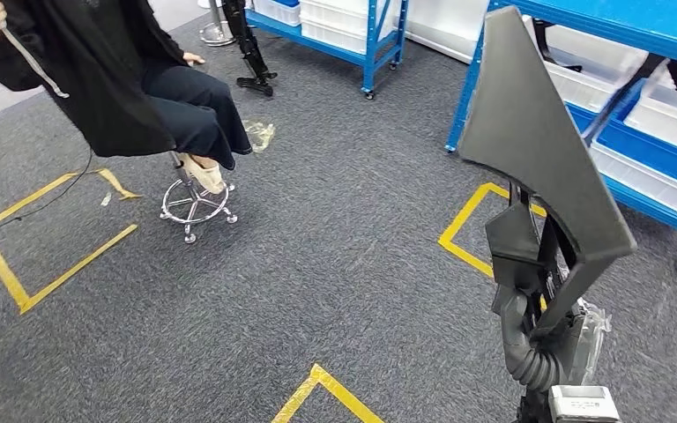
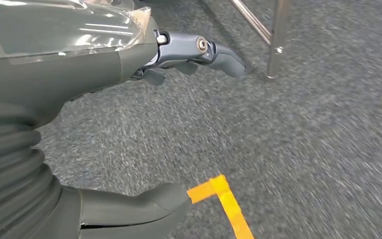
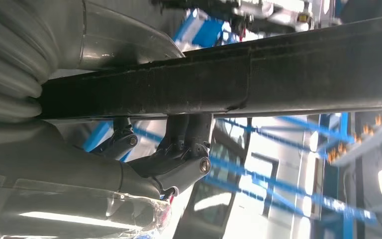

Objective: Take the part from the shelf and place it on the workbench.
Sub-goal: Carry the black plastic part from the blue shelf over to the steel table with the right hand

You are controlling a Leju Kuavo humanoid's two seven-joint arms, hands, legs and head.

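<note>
The part (image 1: 533, 141) is a large dark grey, flat, pointed panel with angular black ribs below it. My right hand (image 1: 542, 304) grips it by its lower end and holds it upright at the right of the head view. In the right wrist view the part (image 3: 258, 74) runs as a long black bar across the frame, with my right hand (image 3: 179, 157) and its dark fingers closed against its edge. My left hand (image 2: 179, 57) hangs above the grey carpet with its fingers partly curled and nothing in it.
A person (image 1: 115, 70) in black sits on a chrome stool (image 1: 196, 203) at the left. Blue shelves (image 1: 661, 115) with white bins stand at the right, and another blue rack (image 1: 344, 26) at the back. Yellow tape squares (image 1: 48, 233) mark the grey carpet.
</note>
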